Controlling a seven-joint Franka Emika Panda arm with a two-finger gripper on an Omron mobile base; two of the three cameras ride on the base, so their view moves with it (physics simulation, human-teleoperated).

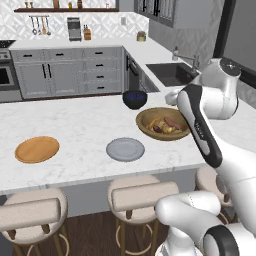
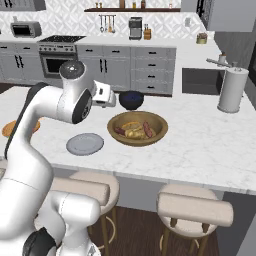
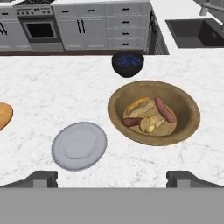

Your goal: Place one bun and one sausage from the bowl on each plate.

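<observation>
A grey-cabinet kitchen lies around me, with an oven (image 2: 56, 62) against the back wall and a dark sink (image 1: 172, 73) set into the side counter. In front of me stretches a white marble tabletop (image 1: 80, 122) with round stools (image 1: 142, 192) tucked under its near edge. My gripper (image 3: 112, 177) hangs above the near part of the tabletop, looking down at the dishes; its two dark fingertips (image 3: 41, 177) stand wide apart with nothing between them, so it is released and holds nothing.

The wooden bowl (image 3: 186, 105) sits on the tabletop ahead and slightly to my right. Inside it lie two buns (image 3: 139, 106) and two sausages (image 3: 165, 109), one reddish sausage along the far side, a darker one toward the near left, the buns between them and touching them. Just beyond the bowl stands a smaller dark blue bowl (image 3: 127, 64).

The grey plate (image 3: 79, 145) rests bare on the tabletop just beside the wooden bowl, to its left. The orange-brown plate (image 1: 37, 149) lies well apart, farther left, also bare. A white paper-towel roll (image 2: 232, 90) stands upright at the right end of the tabletop.
</observation>
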